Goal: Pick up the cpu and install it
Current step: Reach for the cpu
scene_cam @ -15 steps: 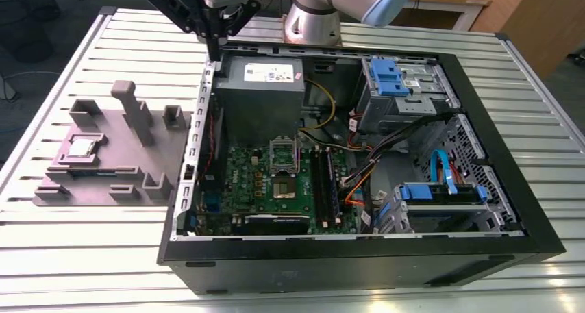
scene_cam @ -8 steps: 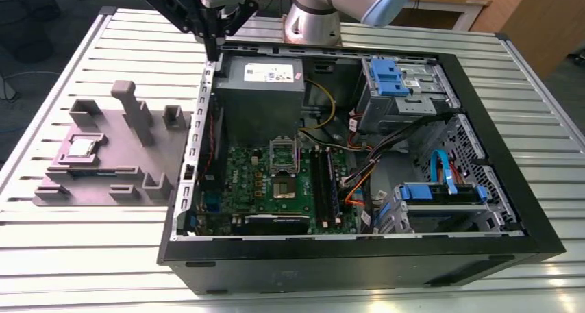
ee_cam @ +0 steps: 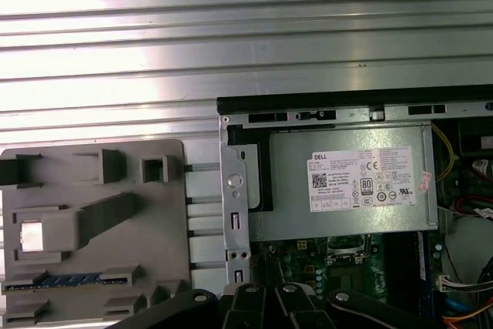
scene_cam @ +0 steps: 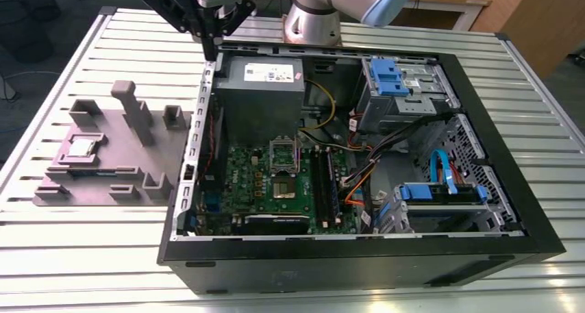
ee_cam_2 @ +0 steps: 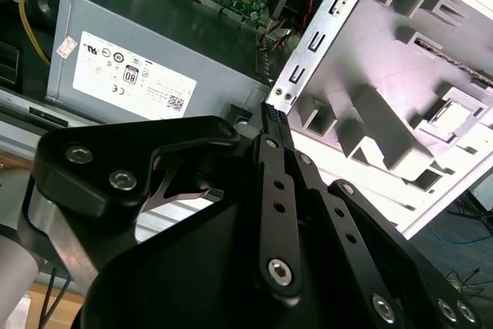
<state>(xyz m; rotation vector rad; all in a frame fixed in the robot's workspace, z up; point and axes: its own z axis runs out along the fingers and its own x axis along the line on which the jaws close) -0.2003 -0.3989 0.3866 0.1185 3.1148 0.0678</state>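
The cpu (scene_cam: 82, 146) is a small silver square lying flat in a recess of the grey fixture (scene_cam: 119, 183), on the exterior view's left. It also shows as a pale square in the first wrist view (ee_cam: 31, 235) and in the second wrist view (ee_cam_2: 449, 117). My gripper (scene_cam: 211, 51) hangs above the back left corner of the open computer case (scene_cam: 366, 255), well away from the cpu. Its black fingers (ee_cam_2: 279, 182) meet at the tip, shut on nothing. On the green motherboard (scene_cam: 245, 183) the socket (scene_cam: 281, 186) stands open with its plate lifted.
The grey power supply (scene_cam: 259, 87) sits just under the gripper inside the case. Tall grey posts (scene_cam: 137, 111) rise from the fixture behind the cpu, and a memory stick (ee_cam: 65, 277) lies in a slot beside it. Cables and blue drive bays (scene_cam: 439, 193) crowd the case's right.
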